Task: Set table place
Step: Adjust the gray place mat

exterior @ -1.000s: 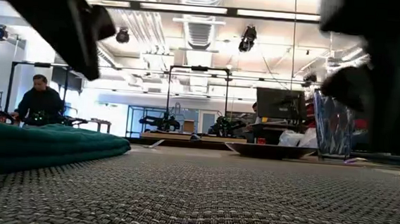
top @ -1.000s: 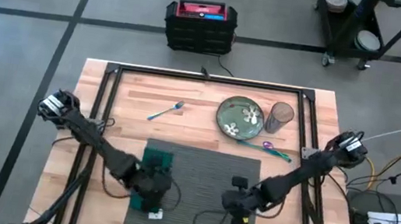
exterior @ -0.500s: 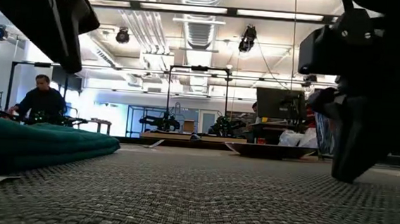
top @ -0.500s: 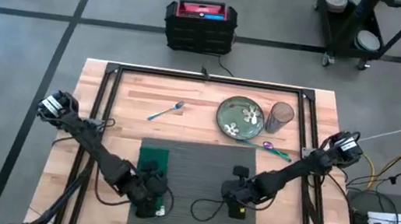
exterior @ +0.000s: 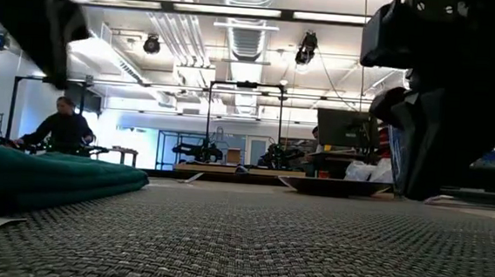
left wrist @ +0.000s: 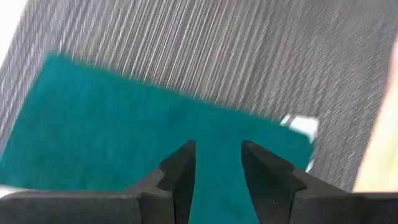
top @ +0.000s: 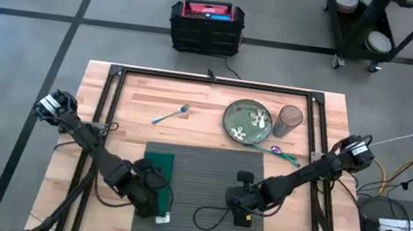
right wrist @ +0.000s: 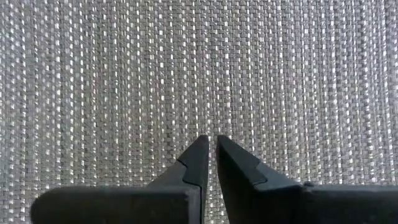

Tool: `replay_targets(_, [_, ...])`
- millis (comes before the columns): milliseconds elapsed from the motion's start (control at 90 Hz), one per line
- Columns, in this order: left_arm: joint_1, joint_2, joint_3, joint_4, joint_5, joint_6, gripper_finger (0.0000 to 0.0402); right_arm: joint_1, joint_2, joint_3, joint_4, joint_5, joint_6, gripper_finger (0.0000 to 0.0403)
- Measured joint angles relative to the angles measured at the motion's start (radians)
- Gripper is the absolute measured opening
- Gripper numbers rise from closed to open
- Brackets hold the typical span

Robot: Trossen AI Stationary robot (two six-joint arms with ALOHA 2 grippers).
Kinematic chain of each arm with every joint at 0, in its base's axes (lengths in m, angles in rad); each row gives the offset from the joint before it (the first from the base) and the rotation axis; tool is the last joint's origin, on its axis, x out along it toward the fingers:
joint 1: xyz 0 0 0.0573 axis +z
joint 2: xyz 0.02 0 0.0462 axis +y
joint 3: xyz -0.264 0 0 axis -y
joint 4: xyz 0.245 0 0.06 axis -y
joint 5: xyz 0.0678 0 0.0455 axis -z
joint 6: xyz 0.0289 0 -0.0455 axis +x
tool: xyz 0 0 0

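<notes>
The dark grey ribbed placemat (top: 212, 193) lies on the table (top: 136, 97) toward its near edge. A dark green napkin (top: 160, 172) lies flat on the mat's left part, with a white label (left wrist: 301, 126) at its corner. My left gripper (left wrist: 217, 152) hangs open over the napkin (left wrist: 124, 124); in the high view it (top: 149, 192) covers the napkin's left side. My right gripper (right wrist: 210, 152) is shut, pointing down at the mat's right part (top: 242, 206). My right gripper's shut fingertips (right wrist: 200, 155) point down at the bare weave of the placemat (right wrist: 205, 74). I cannot tell whether they touch it.
Beyond the mat stand a green flowered plate (top: 248, 121) and a dark glass (top: 288, 120). A blue-handled fork (top: 172, 114) lies at the far left, a purple and green utensil (top: 284, 154) by the mat's far right corner. A person (exterior: 60, 130) works in the room behind.
My left gripper has gone toward the table's left edge, uncovering more of the napkin, which now lies spread flat on the mat. My right gripper has shifted a little toward the far edge above the mat.
</notes>
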Motion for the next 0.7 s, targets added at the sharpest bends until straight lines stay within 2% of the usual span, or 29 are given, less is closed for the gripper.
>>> replay_targets(167, [0.014,0.002,-0.139,0.142,0.003,0.034,0.0116,-0.020,0.021,-0.029,0.008,0.003,0.014,0.0017])
replay_targets(378, [0.029,0.002,-0.274,0.195,-0.003,0.033,0.0116,-0.018,0.038,-0.035,0.018,0.007,0.068,0.0014])
replay_targets(511, [0.033,-0.005,-0.318,0.235,-0.026,0.031,0.0116,-0.018,0.039,-0.035,0.024,0.007,0.077,0.0014])
replay_targets(700, [0.033,-0.014,-0.314,0.229,-0.055,0.056,0.0116,-0.022,0.040,-0.036,0.030,0.002,0.077,0.0014])
